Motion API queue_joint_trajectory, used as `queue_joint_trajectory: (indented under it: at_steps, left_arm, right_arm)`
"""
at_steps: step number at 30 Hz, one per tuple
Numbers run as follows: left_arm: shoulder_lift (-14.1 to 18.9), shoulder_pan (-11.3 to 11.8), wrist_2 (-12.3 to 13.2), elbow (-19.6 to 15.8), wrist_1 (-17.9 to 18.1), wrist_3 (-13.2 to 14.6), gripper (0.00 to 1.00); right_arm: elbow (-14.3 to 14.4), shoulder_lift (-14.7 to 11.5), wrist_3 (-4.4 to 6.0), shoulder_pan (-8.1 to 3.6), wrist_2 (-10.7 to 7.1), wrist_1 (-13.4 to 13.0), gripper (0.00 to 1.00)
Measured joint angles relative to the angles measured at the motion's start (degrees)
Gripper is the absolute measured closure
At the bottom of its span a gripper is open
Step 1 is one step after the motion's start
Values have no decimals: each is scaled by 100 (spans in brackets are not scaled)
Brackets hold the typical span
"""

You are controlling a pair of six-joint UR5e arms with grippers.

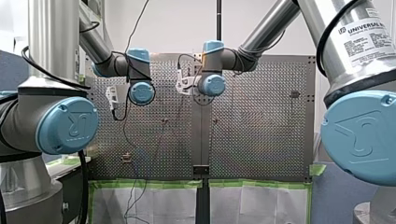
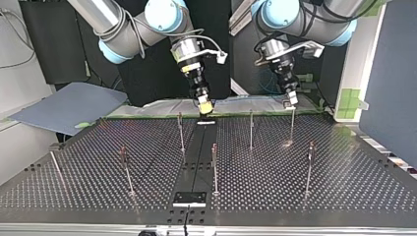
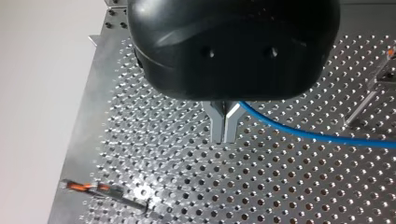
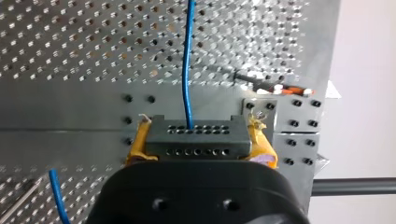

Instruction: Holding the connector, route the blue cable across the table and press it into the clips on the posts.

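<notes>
Your left gripper [image 3: 224, 135]: metal fingers pressed together on the cable [image 3: 303, 134]. The cable leaves at their base and trails off to one side over the table [image 3: 261, 186]. A post [image 3: 362, 109] stands beside the gripper, beyond the cable. A second post [image 3: 107, 191] stands ahead of the tips, off to the other side.

Your right gripper [image 4: 195, 140]: yellow pads [image 4: 137, 145] clamped on the connector [image 4: 196, 135], one at each end. The cable leaves the connector's face and runs straight ahead.

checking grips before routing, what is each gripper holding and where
My right gripper clamps the connector by its ends; my left gripper pinches the blue cable.
</notes>
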Motion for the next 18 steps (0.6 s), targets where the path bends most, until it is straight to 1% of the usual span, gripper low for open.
queue_joint_trajectory:
  at_steps: [3,8,13,18]
  left_arm:
    - [149,29,8,0,-150,-4,100]
    - [419,81,53,41,-353,-34,100]
    - [671,135,132,122,-390,-49,100]
    - [896,229,156,220,-398,-31,100]
  right_arm:
    - [-158,46,25,41,0,68,100]
    - [-433,216,34,150,0,235,100]
    - [-680,335,36,272,0,348,100]
    - [-938,358,38,346,0,542,100]
